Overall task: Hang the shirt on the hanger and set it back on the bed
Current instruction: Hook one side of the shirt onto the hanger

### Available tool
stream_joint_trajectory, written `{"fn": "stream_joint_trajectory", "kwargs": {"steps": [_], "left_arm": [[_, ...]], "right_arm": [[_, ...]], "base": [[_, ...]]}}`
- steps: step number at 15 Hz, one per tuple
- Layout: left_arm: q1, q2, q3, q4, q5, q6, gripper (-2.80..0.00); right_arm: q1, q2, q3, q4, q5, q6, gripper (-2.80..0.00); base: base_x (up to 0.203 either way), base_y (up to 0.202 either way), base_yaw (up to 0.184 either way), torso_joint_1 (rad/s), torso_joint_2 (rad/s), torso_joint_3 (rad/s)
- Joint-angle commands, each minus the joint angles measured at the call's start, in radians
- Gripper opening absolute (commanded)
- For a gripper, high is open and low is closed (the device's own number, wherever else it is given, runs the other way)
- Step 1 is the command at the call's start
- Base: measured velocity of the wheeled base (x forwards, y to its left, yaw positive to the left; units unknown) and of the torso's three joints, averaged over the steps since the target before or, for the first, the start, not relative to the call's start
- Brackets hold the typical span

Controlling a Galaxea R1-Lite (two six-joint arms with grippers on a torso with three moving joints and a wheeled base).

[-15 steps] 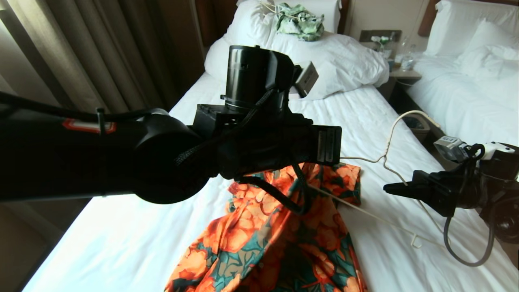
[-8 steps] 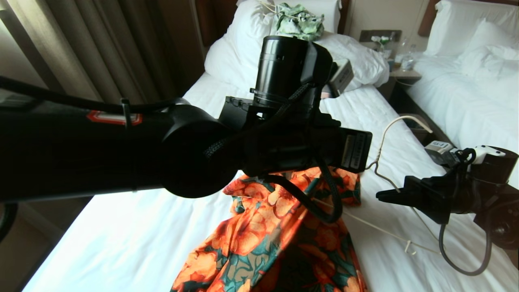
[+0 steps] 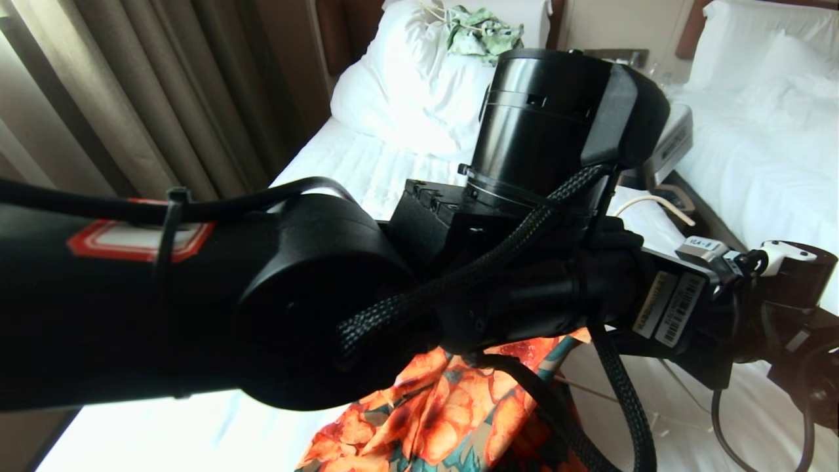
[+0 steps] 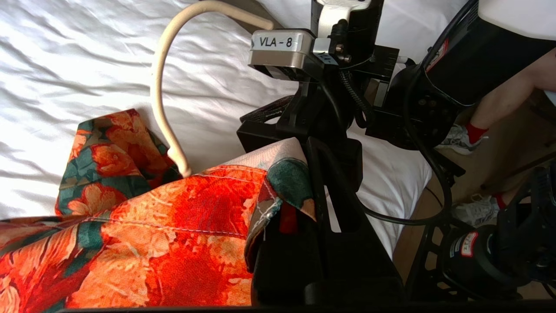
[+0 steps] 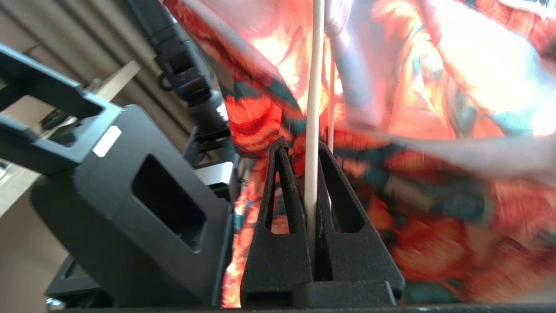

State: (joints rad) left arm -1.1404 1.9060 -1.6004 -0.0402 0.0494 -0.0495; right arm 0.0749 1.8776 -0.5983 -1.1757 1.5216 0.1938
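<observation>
A: Nearest first. What is the left gripper [image 4: 299, 204] doing?

B: Its jaws are pressed together on a fold of the shirt [image 4: 182, 234], at a stitched edge where the pale inner side is showing. It is holding that edge up off the bed [image 4: 87, 56]. In the head view the left arm is filling most of the frame, so only the lower part of the shirt is showing under it, draped down toward the near edge of the bed.

A: And the right gripper [image 5: 310, 165]?

B: It is clamped on the thin cream rod of the hanger [image 5: 313, 87], jaws tight with the rod running straight up between them. The floral cloth is hanging right behind and around that rod. The two grippers are sitting very close, almost touching, on the right side of the bed.

A: Where is the hook?

B: It is curving up out of the shirt above the white sheet, free of both grippers.

A: Step in hand?

B: Judging: threading. The left is drawing the cloth over one hanger shoulder while the right is steadying the frame. Whether the far shoulder is seated, I cannot tell.

A: Next move?

B: Probably pulling the cloth further along the rod without dragging the hanger sideways, with the right grip kept firm. Beyond, a pale green garment [image 3: 482, 33] is lying on the duvet [image 3: 406, 92].
</observation>
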Motion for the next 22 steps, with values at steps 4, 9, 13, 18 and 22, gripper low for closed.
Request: {"fn": "stream_joint_trajectory", "kwargs": {"steps": [4, 9, 13, 18, 22], "left_arm": [[-0.056, -0.001, -0.003, -0.001, 0.012, 0.008, -2.8], [-0.102, 0.023, 0.005, -0.005, 0.057, 0.007, -2.8], [-0.102, 0.033, -0.004, -0.004, 0.069, 0.025, 0.0], [-0.102, 0.022, 0.043, -0.001, 0.108, 0.025, 0.0], [-0.118, 0.017, 0.068, -0.001, 0.109, 0.025, 0.0]], "right_arm": [[0.068, -0.02, 0.038, -0.007, 0.008, -0.002, -2.8], [0.071, -0.02, 0.041, -0.007, 0.008, -0.02, -2.8], [0.068, -0.017, 0.038, -0.007, 0.008, -0.02, -2.8], [0.019, -0.009, 0.007, -0.007, 0.008, -0.02, -2.8], [-0.02, -0.006, -0.014, -0.007, 0.008, -0.02, -2.8]], "base": [[0.0, 0.0, 0.0, 0.0, 0.0, 0.0], [0.0, 0.0, 0.0, 0.0, 0.0, 0.0], [0.0, 0.0, 0.0, 0.0, 0.0, 0.0], [0.0, 0.0, 0.0, 0.0, 0.0, 0.0], [0.0, 0.0, 0.0, 0.0, 0.0, 0.0]]}}
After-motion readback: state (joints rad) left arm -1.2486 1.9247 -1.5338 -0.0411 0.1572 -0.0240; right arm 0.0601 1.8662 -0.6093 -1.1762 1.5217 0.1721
